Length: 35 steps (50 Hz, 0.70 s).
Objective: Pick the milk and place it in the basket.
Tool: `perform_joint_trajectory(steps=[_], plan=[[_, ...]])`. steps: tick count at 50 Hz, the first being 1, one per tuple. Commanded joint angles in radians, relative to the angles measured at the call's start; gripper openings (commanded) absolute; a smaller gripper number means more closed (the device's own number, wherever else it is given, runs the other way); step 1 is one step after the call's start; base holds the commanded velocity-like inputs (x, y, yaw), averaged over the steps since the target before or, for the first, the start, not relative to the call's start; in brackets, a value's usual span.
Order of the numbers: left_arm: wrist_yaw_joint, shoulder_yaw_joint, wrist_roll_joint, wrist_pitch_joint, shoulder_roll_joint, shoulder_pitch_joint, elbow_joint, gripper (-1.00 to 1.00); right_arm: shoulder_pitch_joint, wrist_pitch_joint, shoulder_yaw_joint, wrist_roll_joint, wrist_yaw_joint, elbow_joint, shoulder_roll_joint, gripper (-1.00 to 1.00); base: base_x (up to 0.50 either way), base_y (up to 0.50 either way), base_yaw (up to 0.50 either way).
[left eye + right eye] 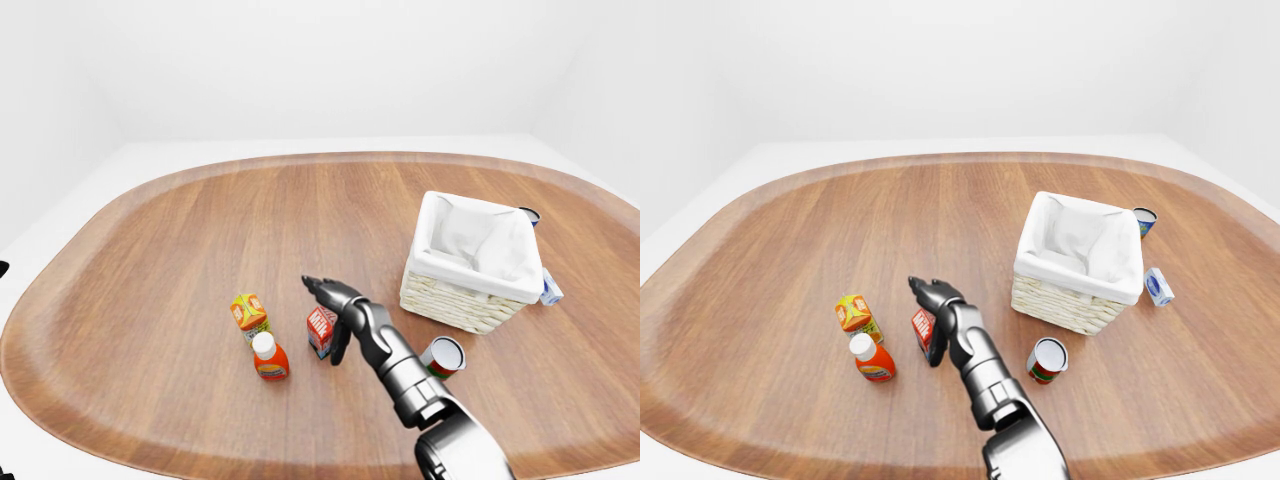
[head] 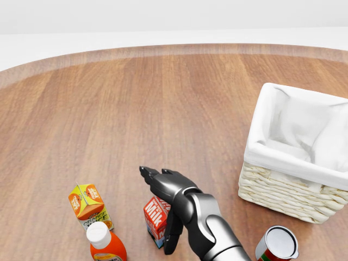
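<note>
Near the table's [image 1: 150, 250] bottom edge you've got one milk [image 2: 155, 215] carton, upright. Left of it: one orange juice carton [image 2: 87, 204], one orange bottle [image 2: 103, 243]. Right: one can [image 2: 278, 243], then the basket [image 2: 296, 149]. Your right hand [image 2: 168, 209] spread open over the milk, thumb alongside it, not gripping.

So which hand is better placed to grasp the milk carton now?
The right hand. It is already at the milk carton, with open fingers reaching over its top and one finger hanging down its right side. The left hand only just shows at the left edge of the left eye view.
</note>
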Motion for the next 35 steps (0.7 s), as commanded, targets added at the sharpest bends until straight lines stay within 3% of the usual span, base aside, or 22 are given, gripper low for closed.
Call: perform_joint_trajectory(steps=[1, 19, 20, 21, 22, 35], plan=[[-0.001, 0.0, 0.0, -0.002, 0.0, 0.0, 0.001, 1.0, -0.015, 0.0, 0.0, 0.007, -0.023, 0.044, 0.007, 1.0, 0.0, 0.0, 0.0], [0.0, 0.0, 0.0, -0.001, 0.0, 0.0, 0.0, 1.0, -0.032, 0.0, 0.0, 0.02, -0.057, 0.099, 0.003, 1.0, 0.0, 0.0, 0.0], [0.0, 0.0, 0.001, -0.002, 0.0, 0.0, 0.0, 1.0, -0.031, 0.0, -0.001, 0.019, -0.052, 0.095, 0.004, 0.62, 0.0, 0.0, 0.0], [0.0, 0.0, 0.001, -0.003, 0.0, 0.0, 0.001, 1.0, -0.028, 0.0, 0.0, 0.017, -0.05, 0.088, 0.002, -0.11, 0.0, 0.0, 0.0], [0.0, 0.0, 0.001, -0.003, 0.0, 0.0, 0.001, 1.0, -0.024, 0.0, 0.004, 0.011, -0.05, 0.078, -0.002, -1.0, 0.0, 0.0, 0.0], [0.002, 0.0, 0.001, -0.003, 0.0, 0.0, 0.0, 1.0, -0.046, 0.0, -0.001, -0.011, -0.048, 0.068, 0.002, -1.0, 0.0, 0.0, 0.0]])
